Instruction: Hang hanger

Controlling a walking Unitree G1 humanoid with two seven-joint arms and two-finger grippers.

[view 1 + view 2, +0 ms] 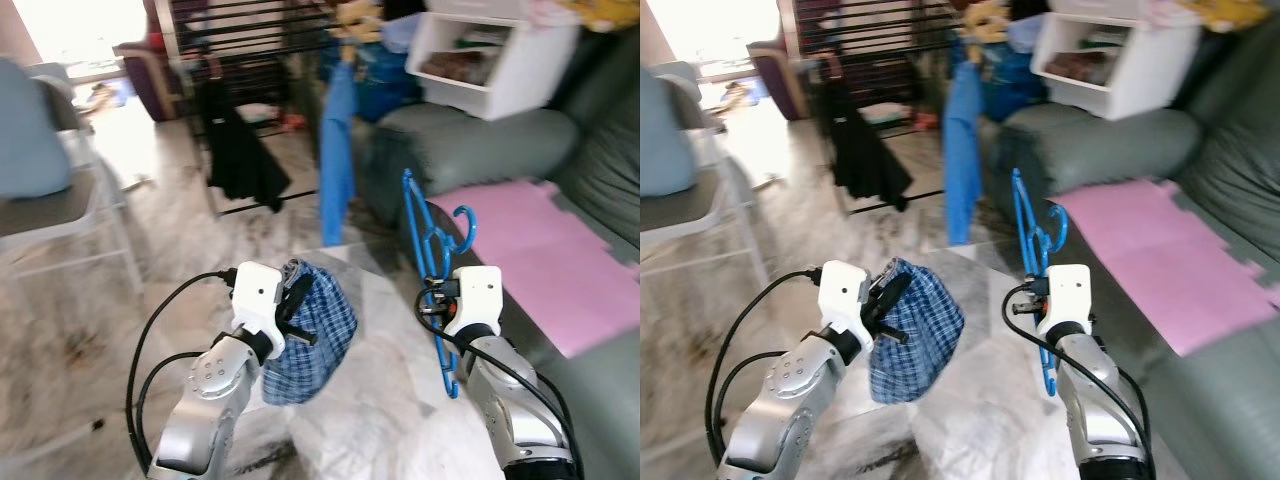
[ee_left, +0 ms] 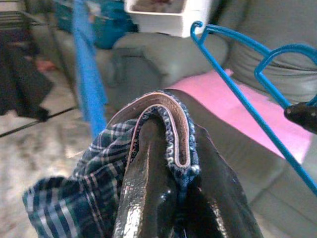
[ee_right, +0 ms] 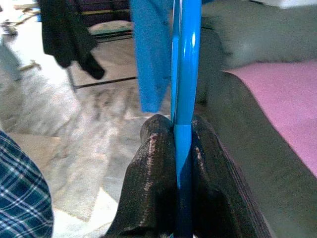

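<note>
A blue plastic hanger stands upright in front of me, its hook pointing sideways toward the sofa. My right gripper is shut on the hanger's lower part; in the right wrist view the blue hanger bar runs straight up between the black fingers. My left gripper is shut on the waistband of a blue-and-white checked garment, which droops below it. In the left wrist view the folded waistband is pinched between the fingers, with the hanger close beside it.
A grey-green sofa with a pink mat fills the right. A black drying rack behind holds a black garment and a blue one. A white bin sits on the sofa arm, a chair stands left.
</note>
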